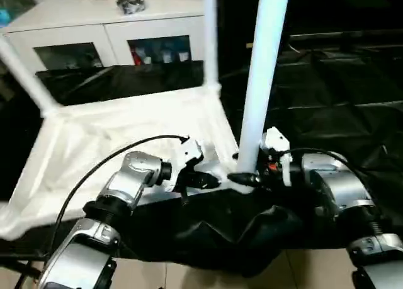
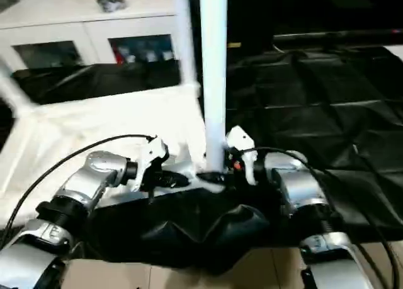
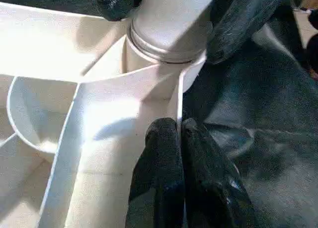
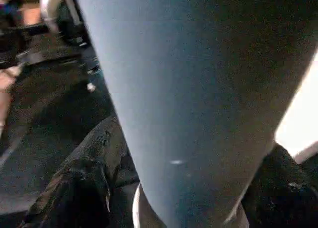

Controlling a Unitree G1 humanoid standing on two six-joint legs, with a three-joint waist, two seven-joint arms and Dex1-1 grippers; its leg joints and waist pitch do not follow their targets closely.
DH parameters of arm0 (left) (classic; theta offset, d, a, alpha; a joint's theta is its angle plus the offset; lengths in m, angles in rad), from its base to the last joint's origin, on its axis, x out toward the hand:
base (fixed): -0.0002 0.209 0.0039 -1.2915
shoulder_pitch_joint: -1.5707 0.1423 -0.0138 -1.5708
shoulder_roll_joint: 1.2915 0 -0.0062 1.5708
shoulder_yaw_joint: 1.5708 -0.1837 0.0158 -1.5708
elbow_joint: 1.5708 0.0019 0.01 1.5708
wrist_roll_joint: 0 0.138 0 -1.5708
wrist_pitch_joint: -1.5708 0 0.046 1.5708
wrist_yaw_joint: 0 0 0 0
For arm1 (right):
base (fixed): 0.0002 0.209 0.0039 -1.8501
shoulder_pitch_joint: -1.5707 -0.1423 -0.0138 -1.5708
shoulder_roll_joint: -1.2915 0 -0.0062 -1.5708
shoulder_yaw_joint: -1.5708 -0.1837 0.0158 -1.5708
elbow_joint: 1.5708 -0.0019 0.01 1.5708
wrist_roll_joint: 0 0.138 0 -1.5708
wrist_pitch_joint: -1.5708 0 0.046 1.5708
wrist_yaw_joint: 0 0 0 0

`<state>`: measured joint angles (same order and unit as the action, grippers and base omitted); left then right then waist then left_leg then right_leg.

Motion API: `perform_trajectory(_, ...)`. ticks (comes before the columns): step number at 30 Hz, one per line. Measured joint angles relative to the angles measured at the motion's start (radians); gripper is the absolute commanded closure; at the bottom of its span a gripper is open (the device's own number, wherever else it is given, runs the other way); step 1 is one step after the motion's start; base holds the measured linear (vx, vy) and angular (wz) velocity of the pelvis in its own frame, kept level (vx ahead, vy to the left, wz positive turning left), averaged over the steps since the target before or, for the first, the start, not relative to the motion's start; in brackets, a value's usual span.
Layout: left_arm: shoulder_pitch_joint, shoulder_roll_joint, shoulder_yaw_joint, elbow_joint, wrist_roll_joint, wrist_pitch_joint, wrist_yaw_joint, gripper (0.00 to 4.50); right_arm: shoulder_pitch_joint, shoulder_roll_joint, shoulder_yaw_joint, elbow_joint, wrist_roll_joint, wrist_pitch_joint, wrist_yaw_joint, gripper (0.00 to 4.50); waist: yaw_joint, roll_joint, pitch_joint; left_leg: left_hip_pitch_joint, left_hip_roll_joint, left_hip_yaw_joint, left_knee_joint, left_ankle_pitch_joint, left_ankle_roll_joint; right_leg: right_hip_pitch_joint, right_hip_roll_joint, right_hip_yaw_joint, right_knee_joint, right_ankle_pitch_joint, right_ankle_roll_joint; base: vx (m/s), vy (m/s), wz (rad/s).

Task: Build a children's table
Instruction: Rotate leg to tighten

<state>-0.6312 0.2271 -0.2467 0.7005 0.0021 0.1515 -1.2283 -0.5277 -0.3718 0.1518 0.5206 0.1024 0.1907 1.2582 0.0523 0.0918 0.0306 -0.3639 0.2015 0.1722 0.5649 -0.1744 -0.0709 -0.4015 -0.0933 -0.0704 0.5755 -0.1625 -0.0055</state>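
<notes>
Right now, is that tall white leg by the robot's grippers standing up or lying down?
Standing up. The leg rises almost straight from the corner socket of the upside-down table top, and the right gripper grips its base.

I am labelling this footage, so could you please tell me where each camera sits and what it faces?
Left eye, right eye: on the head, looking down over both silver forearms at the upturned tabletop and the near leg.
Left wrist: along the left gripper, pinching the tabletop's edge wall.
Right wrist: along the right gripper, around the near leg's base.
Shared: both wrist views show that leg entering its corner socket.
</notes>
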Motion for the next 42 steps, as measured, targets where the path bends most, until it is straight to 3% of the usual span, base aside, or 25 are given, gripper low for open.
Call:
perform_trajectory(6, 0.0, 0.01, -0.008, 0.0, -0.006, -0.002, -0.035, 4.5, 0.011, -0.007, 0.005, -0.014, 0.007, 0.015, 0.026, 1.95, 0.006, 0.001, 0.0, 0.0, 0.0, 0.0, -0.001, 0.0, 0.0, 0.0, 0.0, 0.0, 0.0, 0.0, 0.0, 0.0, 0.0, 0.0)
perform_trajectory(15, 0.001, 0.018, -0.007, -0.001, -0.007, 0.004, -0.04, 4.5, 0.02, 0.019, -0.009, -0.033, 0.003, 0.02, -0.026, 2.36, 0.006, 0.0, -0.001, 0.0, 0.001, 0.0, 0.0, 0.0, 0.0, 0.0, 0.0, 0.0, 0.0, 0.0, 0.001, 0.0, 0.0, 0.0)
perform_trajectory(22, -0.003, -0.037, 0.057, 0.017, 0.014, 0.044, 0.213, 4.5, -0.03, 0.201, -0.096, 0.111, -0.053, -0.042, -0.479, 2.46, -0.046, 0.0, 0.0, 0.012, 0.0, 0.0, 0.001, 0.0, -0.001, 0.003, 0.0, 0.001, 0.0, -0.002, 0.003, 0.0, 0.0, 0.0)
perform_trajectory(27, -0.008, -0.122, 0.109, 0.029, 0.014, 0.077, 0.4, 4.5, -0.099, 0.3, -0.138, 0.22, -0.088, -0.07, -0.801, 2.48, -0.072, 0.0, 0.0, 0.011, -0.004, -0.003, 0.002, 0.0, -0.001, 0.002, 0.0, 0.002, -0.001, -0.002, 0.003, 0.0, 0.0, 0.0)
perform_trajectory(30, -0.008, -0.141, 0.114, 0.02, 0.013, 0.089, 0.427, 4.5, -0.111, 0.307, -0.164, 0.239, -0.084, -0.08, -0.81, 1.8, -0.073, 0.0, 0.0, 0.008, -0.004, -0.003, 0.001, 0.0, -0.001, 0.002, -0.001, 0.001, -0.001, -0.002, 0.003, 0.0, 0.0, 0.0)
perform_trajectory(36, -0.007, -0.126, 0.108, 0.015, 0.011, 0.08, 0.388, 4.5, -0.111, 0.302, -0.178, 0.248, -0.064, -0.104, -0.74, 1.33, -0.073, 0.0, 0.0, -0.001, -0.003, -0.003, -0.002, 0.0, -0.001, -0.002, 0.0, 0.0, -0.001, -0.001, 0.001, 0.0, 0.0, 0.0)
perform_trajectory(42, 0.01, -0.066, 0.073, -0.021, 0.001, 0.068, 0.262, 4.5, -0.111, 0.244, -0.113, 0.277, -0.079, -0.154, -0.573, 1.33, -0.066, 0.001, 0.0, -0.002, -0.001, -0.002, -0.003, 0.0, -0.001, -0.003, 0.001, -0.002, -0.001, 0.0, 0.0, 0.0, 0.0, 0.0)
